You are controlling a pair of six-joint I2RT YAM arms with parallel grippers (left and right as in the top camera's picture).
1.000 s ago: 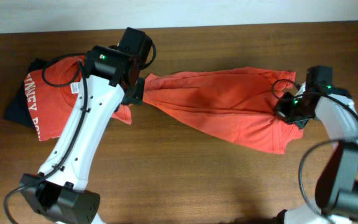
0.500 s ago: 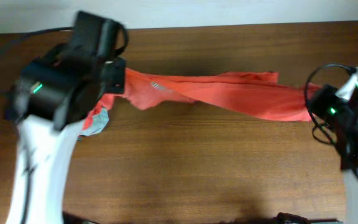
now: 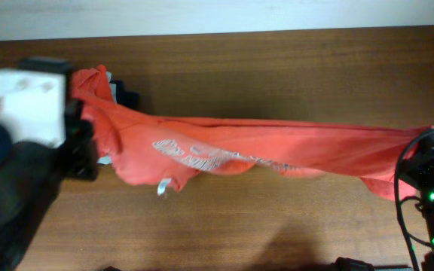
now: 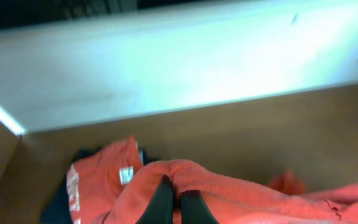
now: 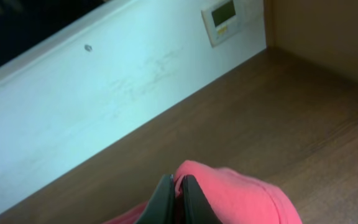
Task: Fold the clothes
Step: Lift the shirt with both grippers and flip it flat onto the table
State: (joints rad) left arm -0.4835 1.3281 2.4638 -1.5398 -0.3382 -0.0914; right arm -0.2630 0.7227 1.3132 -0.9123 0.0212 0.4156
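Note:
An orange-red T-shirt (image 3: 277, 147) with white lettering hangs stretched in the air across the table between both arms. My left gripper (image 4: 178, 202) is shut on its left end (image 4: 229, 186), raised high at the left. My right gripper (image 5: 176, 190) is shut on its right end (image 5: 235, 193) at the right edge. A second orange-red T-shirt (image 4: 95, 180) with a white neck tag lies on a navy garment (image 4: 58, 208) below the left gripper. The overhead view shows the left arm (image 3: 32, 150) covering most of that pile.
A wooden table (image 3: 277, 68) runs under the stretched shirt. A pale wall (image 4: 185, 62) stands behind its far edge, with a small wall panel (image 5: 224, 18) in the right wrist view.
Both arms have lifted and pulled apart, left arm to the left, right arm to the right. The shirt has gone from lying on the table to hanging stretched, lettering now showing.

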